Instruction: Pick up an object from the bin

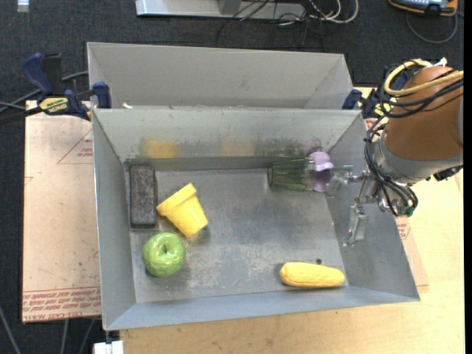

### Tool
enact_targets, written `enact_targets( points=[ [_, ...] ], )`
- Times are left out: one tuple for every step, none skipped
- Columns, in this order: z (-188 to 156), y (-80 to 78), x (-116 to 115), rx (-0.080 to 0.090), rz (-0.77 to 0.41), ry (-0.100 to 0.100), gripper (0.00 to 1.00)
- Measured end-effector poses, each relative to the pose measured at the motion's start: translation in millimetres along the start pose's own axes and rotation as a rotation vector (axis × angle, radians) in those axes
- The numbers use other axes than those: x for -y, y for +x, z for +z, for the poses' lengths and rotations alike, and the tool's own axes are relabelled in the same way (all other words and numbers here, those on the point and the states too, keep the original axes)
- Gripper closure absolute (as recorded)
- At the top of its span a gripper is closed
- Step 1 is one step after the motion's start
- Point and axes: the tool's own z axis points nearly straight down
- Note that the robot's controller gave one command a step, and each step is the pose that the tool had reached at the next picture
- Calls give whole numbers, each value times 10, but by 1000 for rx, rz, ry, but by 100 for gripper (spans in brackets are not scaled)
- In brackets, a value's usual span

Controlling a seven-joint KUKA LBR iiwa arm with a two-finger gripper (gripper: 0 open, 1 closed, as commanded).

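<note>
Nearest the camera, along the front wall of the grey metal bin point(221, 127), a yellow corn cob point(312, 275) lies lengthwise toward the right corner. A green apple point(164, 254) sits in the front left part, stem dimple up. Just behind the apple lies a yellow tapered cup point(184, 211) on its side, close to the apple; whether the two touch cannot be told.

Further in, by the right wall, the gripper point(355, 231) hangs low over bare bin floor. It lies between the corn cob in front and a green-and-purple thing behind, apart from the cob but right up against the other's purple end, and it holds nothing that can be seen. Whether it is apart or together cannot be told. Above it the arm's orange cover point(424, 127) and a bundle of dark cables point(391, 194) reach in over the right rim.

On the left, behind the cup, a dark grey oblong block point(141, 195) lies flat along the left wall. At the foot of the far wall lies a translucent green container point(289, 175) on its side with a pale purple cap point(320, 169) at its right end — the thing nearest the gripper on that side.
</note>
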Motion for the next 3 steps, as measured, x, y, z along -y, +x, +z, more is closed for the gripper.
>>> enact_targets(
  points=[
    [-46, -14, -5, 7, -3, 1, 0],
    [333, 194, 12, 14, -19, 2, 0],
    [806, 379, 34, 7, -113, 1, 0]
  ],
)
